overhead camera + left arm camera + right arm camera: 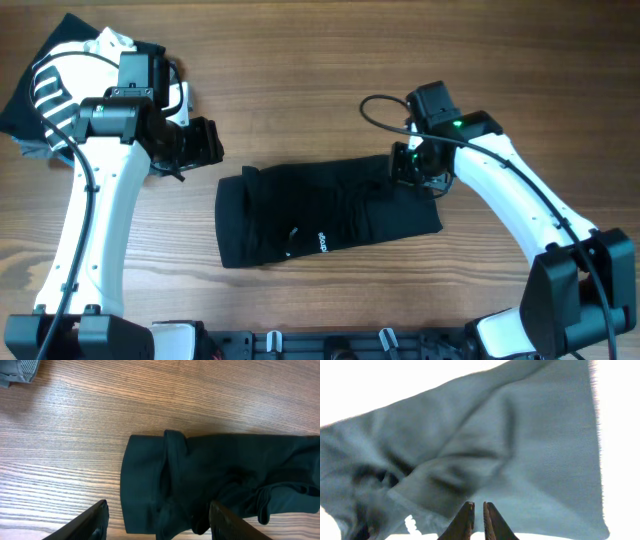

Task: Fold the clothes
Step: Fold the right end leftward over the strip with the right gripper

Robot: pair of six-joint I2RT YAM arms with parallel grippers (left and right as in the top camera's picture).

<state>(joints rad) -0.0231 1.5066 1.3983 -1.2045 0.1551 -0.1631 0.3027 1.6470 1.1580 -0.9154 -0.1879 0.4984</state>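
The black T-shirt lies folded into a long strip across the middle of the table, with tiny white lettering near its front edge. My left gripper is open and empty, just off the shirt's left end. In the left wrist view its fingers straddle the rumpled left end of the shirt. My right gripper is at the shirt's far right corner. In the right wrist view its fingers are nearly shut above the fabric.
A pile of other clothes, black with white stripes, sits at the table's far left corner behind the left arm. A grey piece of it shows in the left wrist view. Bare wood table surrounds the shirt.
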